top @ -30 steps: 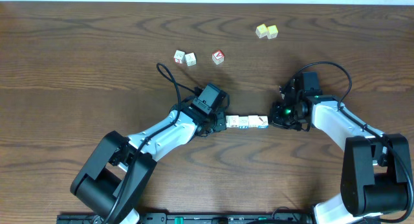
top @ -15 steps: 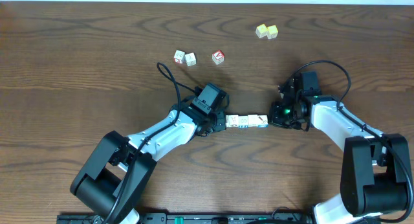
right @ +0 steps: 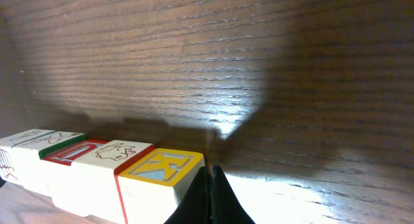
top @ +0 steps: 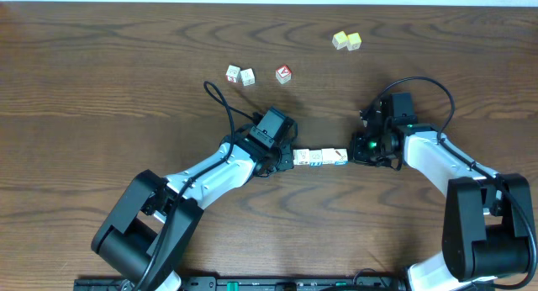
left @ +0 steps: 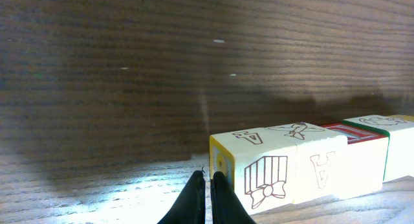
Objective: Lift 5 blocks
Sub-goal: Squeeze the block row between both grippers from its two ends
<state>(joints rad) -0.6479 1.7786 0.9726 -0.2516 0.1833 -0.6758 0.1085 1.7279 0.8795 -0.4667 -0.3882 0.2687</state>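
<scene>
Overhead, we record the left gripper (top: 288, 161) clenched on nothing, its tips against the left end of the row of blocks (top: 321, 158). The row lies on the table (top: 101, 89), long axis left to right. The right gripper (top: 353, 154), likewise clenched and empty, meets the far end. Both arms are equally near. No change from a second ago.

I have the dark wooden table (top: 101, 55) on my overhead feed, its grain running side to side. Toward the far edge sit two pale yellow cubes (top: 345, 40), side by side and touching. A red-faced cube (top: 283, 73) stands alone, nearer to me and to their left, well apart from the pair. Its red top carries a white mark, and it sits slightly askew to the grain. On both wrist feeds I see bare wood, brightly lit in patches and shadowed beyond.
</scene>
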